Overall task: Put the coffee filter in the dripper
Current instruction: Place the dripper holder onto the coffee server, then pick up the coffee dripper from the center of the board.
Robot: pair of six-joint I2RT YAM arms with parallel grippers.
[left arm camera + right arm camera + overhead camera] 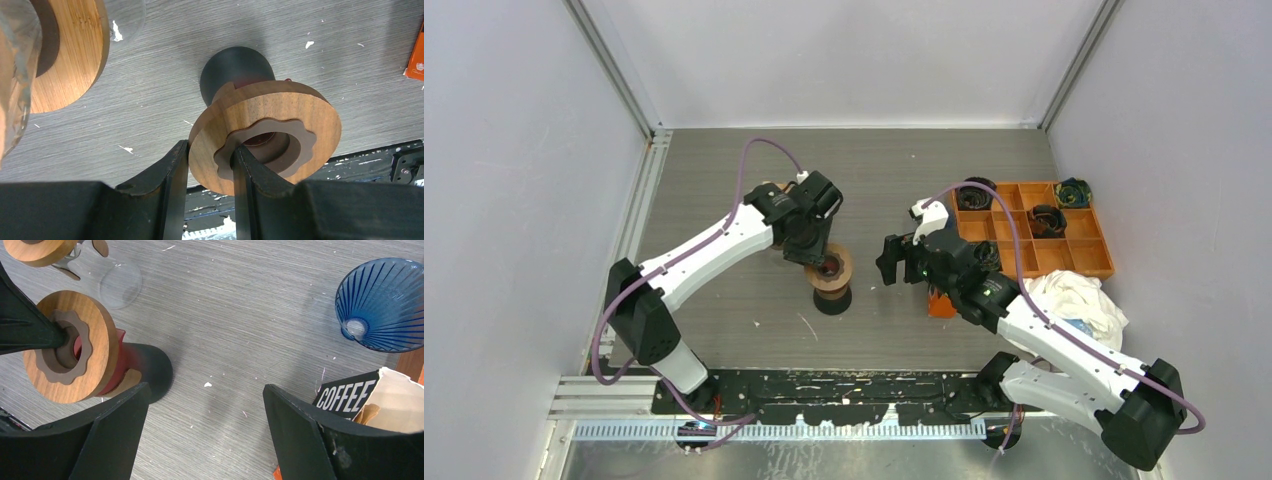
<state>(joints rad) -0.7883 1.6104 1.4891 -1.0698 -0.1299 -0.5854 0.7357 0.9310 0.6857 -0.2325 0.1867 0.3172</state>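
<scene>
A blue ribbed glass dripper (382,305) stands on the table, up and to the right of my right gripper. Brown paper coffee filters (387,402) stick out of a torn box labelled COFFEE (347,395) beside the right finger. My right gripper (206,390) (887,260) hangs open over bare table, holding nothing. My left gripper (211,150) (822,258) is shut on the wooden ring (270,112) (832,270) of a black-based stand (150,367). One finger is outside the rim and the other is in the centre hole.
A second wooden disc (70,50) and a clear glass vessel (120,285) sit beyond the stand. An orange compartment tray (1086,245) with dark parts lies at the back right. A white cloth (1079,300) lies in front of it.
</scene>
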